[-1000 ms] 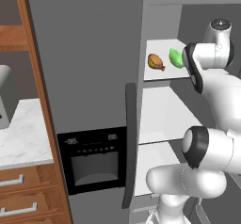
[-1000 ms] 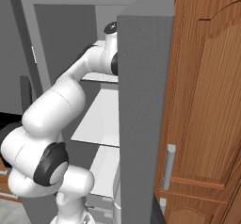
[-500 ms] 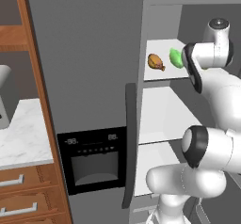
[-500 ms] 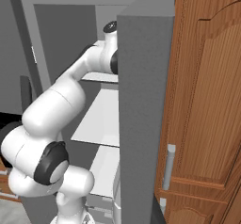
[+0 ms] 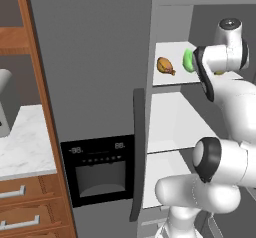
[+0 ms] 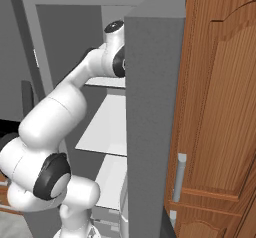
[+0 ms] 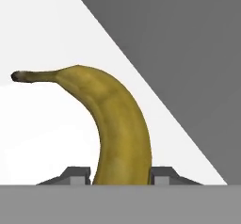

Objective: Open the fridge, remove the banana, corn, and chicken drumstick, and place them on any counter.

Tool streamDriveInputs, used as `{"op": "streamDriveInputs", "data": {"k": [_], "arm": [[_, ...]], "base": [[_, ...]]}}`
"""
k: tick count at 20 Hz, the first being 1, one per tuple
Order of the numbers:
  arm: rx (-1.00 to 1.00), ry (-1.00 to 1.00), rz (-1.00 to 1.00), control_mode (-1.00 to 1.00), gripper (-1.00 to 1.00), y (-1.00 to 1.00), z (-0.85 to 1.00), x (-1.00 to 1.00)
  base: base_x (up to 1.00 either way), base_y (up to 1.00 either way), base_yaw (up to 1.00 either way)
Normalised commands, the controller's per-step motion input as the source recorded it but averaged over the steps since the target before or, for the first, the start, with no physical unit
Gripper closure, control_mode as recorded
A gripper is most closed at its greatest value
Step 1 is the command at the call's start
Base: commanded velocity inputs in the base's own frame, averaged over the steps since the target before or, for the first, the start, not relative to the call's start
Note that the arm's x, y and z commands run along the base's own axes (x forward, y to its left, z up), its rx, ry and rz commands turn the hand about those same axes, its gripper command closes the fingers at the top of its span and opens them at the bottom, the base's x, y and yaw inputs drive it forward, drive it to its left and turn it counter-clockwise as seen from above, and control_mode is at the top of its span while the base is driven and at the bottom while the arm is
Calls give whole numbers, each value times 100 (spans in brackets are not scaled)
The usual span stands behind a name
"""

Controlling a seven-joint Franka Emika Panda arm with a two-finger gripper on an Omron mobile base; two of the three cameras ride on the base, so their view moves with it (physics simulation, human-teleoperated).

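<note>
The fridge (image 5: 95,82) stands open; chicken drumstick (image 5: 165,66) and corn (image 5: 188,60) lie on its upper shelf (image 5: 170,78). The arm reaches in beside them, fingers (image 7: 75,173) clasping the banana (image 7: 115,124) above that shelf.

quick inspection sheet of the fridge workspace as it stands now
surface: white fridge shelf bears the food; marble counter at left.
job's things: fridge right door open; chicken drumstick and corn on the upper shelf; banana held in the gripper.
clutter: nothing seen.
grippers: gripper has a finger on each side of the banana, pads against its sides.
cables: nothing seen.
surroundings: wooden cabinet at right.
</note>
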Motion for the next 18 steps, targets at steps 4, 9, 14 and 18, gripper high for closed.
{"op": "streamDriveInputs", "data": {"k": [4, 9, 14, 18], "arm": [[0, 15, 0, -100, 100, 28, 11, -52], [0, 2, 0, -100, 100, 33, 0, -81], [0, 0, 2, -100, 100, 22, 0, -93], [0, -3, 3, -100, 100, 22, 0, -93]], "base": [[0, 0, 0], [0, 0, 0], [0, 0, 0], [0, 0, 0]]}}
